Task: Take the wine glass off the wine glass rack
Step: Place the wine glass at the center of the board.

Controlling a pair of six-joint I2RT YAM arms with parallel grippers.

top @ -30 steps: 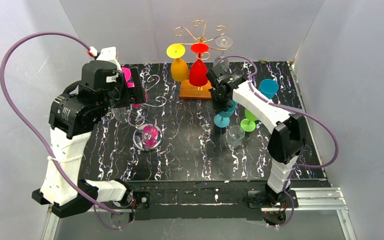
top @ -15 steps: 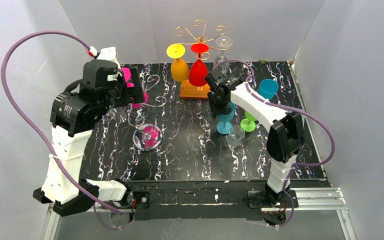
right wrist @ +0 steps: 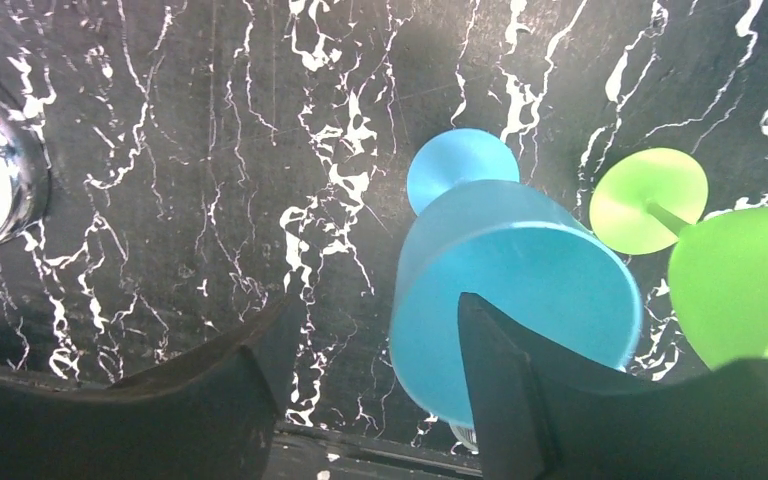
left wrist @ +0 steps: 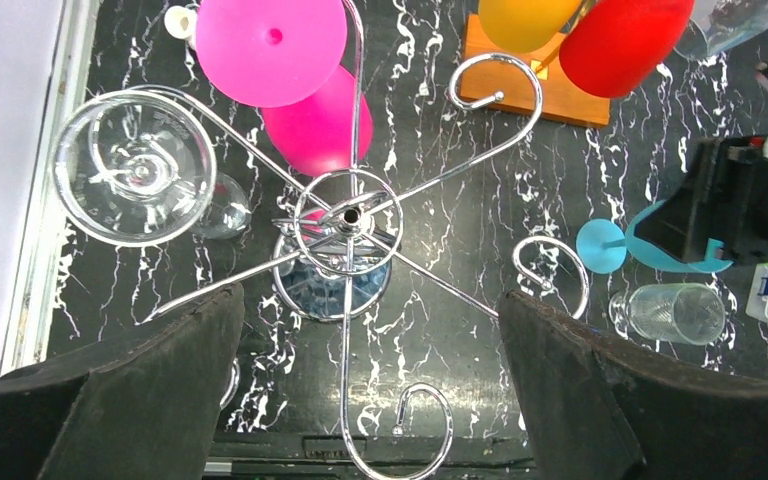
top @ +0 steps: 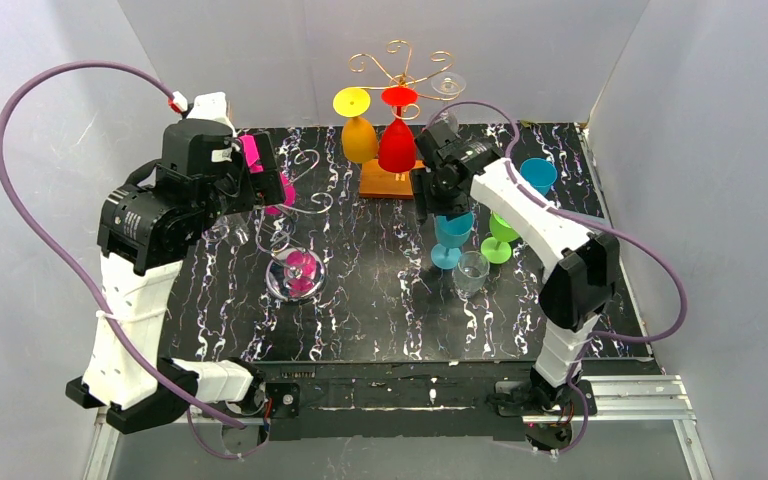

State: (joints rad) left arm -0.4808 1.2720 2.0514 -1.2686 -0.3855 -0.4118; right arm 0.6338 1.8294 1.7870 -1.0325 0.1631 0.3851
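A silver wine glass rack [left wrist: 348, 213] fills the left wrist view, with a pink wine glass [left wrist: 272, 40] and a clear one [left wrist: 135, 165] hanging from its arms. My left gripper [left wrist: 370, 295] hovers above it, open wide and holding nothing. From overhead this rack [top: 295, 272] stands at the left. A blue wine glass [top: 450, 235] stands upright on the table. My right gripper [top: 438, 198] is just above and behind it, open. In the right wrist view the blue glass [right wrist: 515, 290] lies partly behind the right finger, outside the open gripper [right wrist: 372, 305].
A gold rack [top: 397, 65] on a wooden base [top: 390, 180] at the back carries yellow [top: 358, 135], red [top: 397, 140] and clear [top: 447, 85] glasses. A green glass [top: 500, 238], a clear tumbler [top: 471, 270] and another blue glass [top: 537, 175] stand near the right arm.
My right gripper has opened and let go of the blue glass. The blue glass stays standing on the table. The left arm has barely moved.
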